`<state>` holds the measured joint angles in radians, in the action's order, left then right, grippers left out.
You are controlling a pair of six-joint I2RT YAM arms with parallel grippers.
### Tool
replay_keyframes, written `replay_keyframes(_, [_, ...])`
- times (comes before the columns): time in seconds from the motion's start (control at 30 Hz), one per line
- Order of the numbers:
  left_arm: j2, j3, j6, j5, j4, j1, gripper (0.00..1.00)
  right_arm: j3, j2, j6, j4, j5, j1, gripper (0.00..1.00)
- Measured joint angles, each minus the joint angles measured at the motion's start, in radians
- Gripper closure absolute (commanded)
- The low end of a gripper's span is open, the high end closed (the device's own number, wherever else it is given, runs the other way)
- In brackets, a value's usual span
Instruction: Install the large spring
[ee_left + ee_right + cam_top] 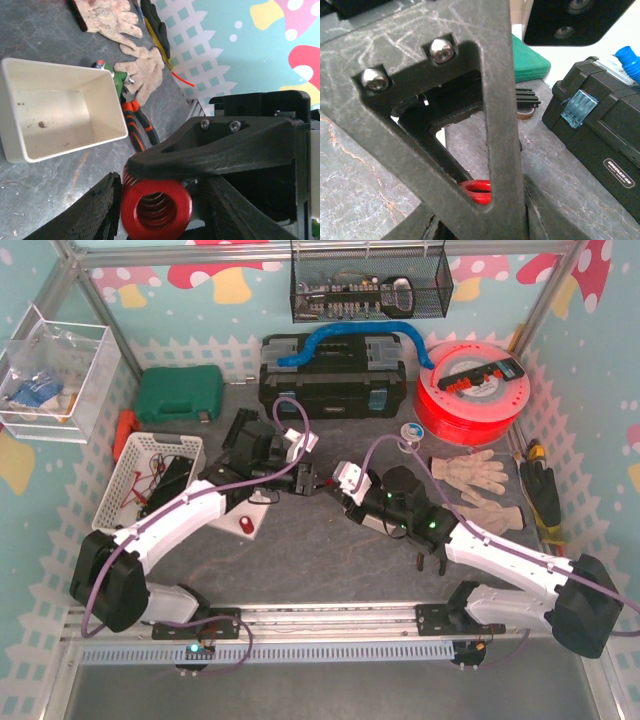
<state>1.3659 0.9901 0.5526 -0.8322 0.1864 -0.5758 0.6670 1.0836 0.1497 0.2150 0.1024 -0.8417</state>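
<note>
The large spring (156, 210) is a red coil seen end-on in the left wrist view, lifted off the table between the fingers of my left gripper (162, 202). That gripper's left finger (95, 215) lies against the coil, and the jaws are closing on it. A black finger of my right gripper presses on the spring from above. My right gripper (480, 217) is shut on the spring, and a red piece of the spring (479, 191) shows through the opening in my left gripper's triangular finger. From above, the left gripper (312, 480) and the right gripper (336, 480) meet at mid-table.
A white bin (60, 150) lies just beyond the grippers, with orange-handled pliers (139, 127) and work gloves (470, 472) to the right. A black toolbox (335, 390), red spool (470, 390), green case (180, 395) and white basket (150, 475) line the back and left.
</note>
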Motion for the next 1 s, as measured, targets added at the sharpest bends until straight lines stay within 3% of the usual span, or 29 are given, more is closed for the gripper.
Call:
replay_keyframes(0.23, [0.003,0.000,0.010,-0.004,-0.004,0.005,0.90,0.006,0.015,0.008,0.010,-0.027,-0.017,0.98])
replay_keyframes(0.33, [0.003,0.000,0.018,-0.002,-0.003,0.006,1.00,0.007,0.017,0.006,0.010,-0.042,-0.023,0.89])
replay_keyframes(0.47, [0.003,0.000,0.020,-0.001,-0.002,0.006,1.00,0.007,0.017,-0.012,0.006,-0.051,-0.026,0.54])
replay_keyframes(0.7, [0.002,0.000,0.027,0.010,-0.004,0.013,1.00,0.006,0.016,-0.093,-0.019,-0.093,-0.032,0.04])
replay_keyframes(1.0, [-0.040,0.043,0.014,0.177,0.130,0.115,1.00,-0.013,-0.077,-0.211,-0.096,-0.204,-0.032,0.01])
